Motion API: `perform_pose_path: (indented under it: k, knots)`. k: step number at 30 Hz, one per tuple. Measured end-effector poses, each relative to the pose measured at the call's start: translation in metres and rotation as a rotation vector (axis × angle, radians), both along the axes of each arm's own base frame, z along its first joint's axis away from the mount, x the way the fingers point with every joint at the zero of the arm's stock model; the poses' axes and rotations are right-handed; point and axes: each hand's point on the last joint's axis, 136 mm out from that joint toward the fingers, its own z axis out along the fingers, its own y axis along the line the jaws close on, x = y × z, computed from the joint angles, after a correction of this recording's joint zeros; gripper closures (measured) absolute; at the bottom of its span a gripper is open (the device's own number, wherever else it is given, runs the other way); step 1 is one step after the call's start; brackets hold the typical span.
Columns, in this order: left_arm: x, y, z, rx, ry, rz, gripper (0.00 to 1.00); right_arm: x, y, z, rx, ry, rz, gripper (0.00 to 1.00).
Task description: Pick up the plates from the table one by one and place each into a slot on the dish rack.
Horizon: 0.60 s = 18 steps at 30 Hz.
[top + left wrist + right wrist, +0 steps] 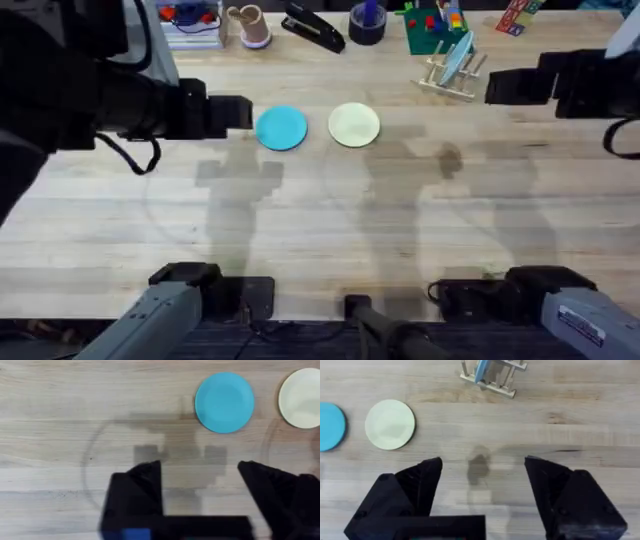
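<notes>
While both our grippers hang spread and empty, the blue plate (281, 128) and cream plate (354, 125) lie flat mid-table; the rack (451, 72), far right, already holds one light-blue plate upright.

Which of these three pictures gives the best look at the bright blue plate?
The left wrist view: the blue plate shows whole, large and flat on the table. Overhead it is whole but small; in the right wrist view the picture's edge cuts it.
</notes>
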Motion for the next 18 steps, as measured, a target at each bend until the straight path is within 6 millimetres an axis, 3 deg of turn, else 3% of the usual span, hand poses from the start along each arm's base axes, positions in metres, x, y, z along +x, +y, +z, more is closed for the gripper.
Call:
perform_pose_path:
  k: [5, 6, 11, 18]
  knots:
    - [0.005, 0.000, -0.005, -0.002, 0.013, 0.003, 0.833, 0.000, 0.000, 0.000, 0.000, 0.000, 0.000, 0.008]
    - [0.007, 0.000, -0.005, 0.000, 0.011, 0.001, 0.924, 0.000, 0.000, 0.000, 0.000, 0.000, 0.000, 0.009]
    - [0.014, -0.004, -0.001, -0.027, -0.024, -0.013, 0.958, 0.000, 0.000, 0.000, 0.000, 0.000, 0.000, 0.007]
    - [0.018, -0.023, 0.002, -0.207, -0.033, -0.111, 0.959, 0.000, 0.000, 0.000, 0.000, 0.000, 0.000, 0.007]
